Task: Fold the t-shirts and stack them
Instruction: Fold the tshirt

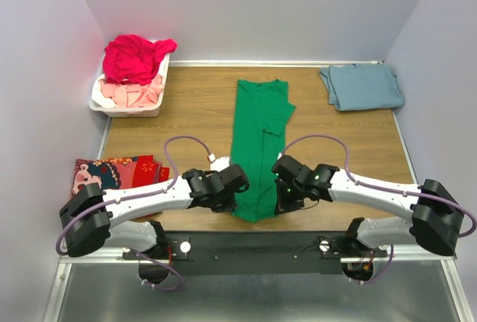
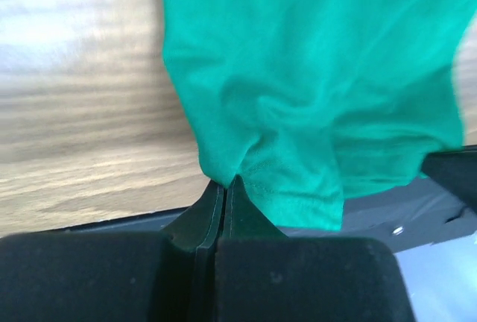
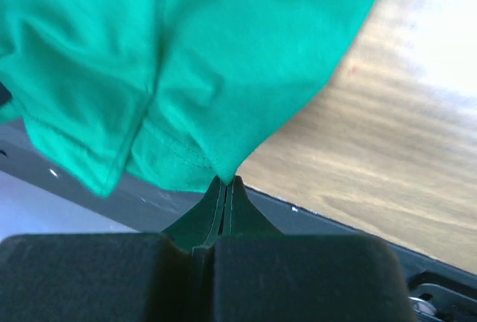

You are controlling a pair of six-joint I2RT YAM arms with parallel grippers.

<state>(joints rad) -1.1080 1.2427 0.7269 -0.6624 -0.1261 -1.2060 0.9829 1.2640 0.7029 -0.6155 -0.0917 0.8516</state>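
Treat the task as partly done. The green t-shirt (image 1: 257, 143), the largest item, lies folded lengthwise into a narrow strip, running straight away from both grippers; judge its crosswise folds as not yet made. The blue-grey t-shirt (image 1: 361, 87) lies folded flat, well beyond the right gripper (image 3: 226, 184) and to its outer side, and looks finished. The magenta-red t-shirt (image 1: 134, 57) and the pale pink t-shirt (image 1: 130, 95) sit heaped in the basket (image 1: 127, 111), well beyond the left gripper (image 2: 225, 188) and to its outer side; both remain unfolded. Each gripper is pinched tight on one near hem corner of the green t-shirt, left on left, right on right, and the hem hangs between them.
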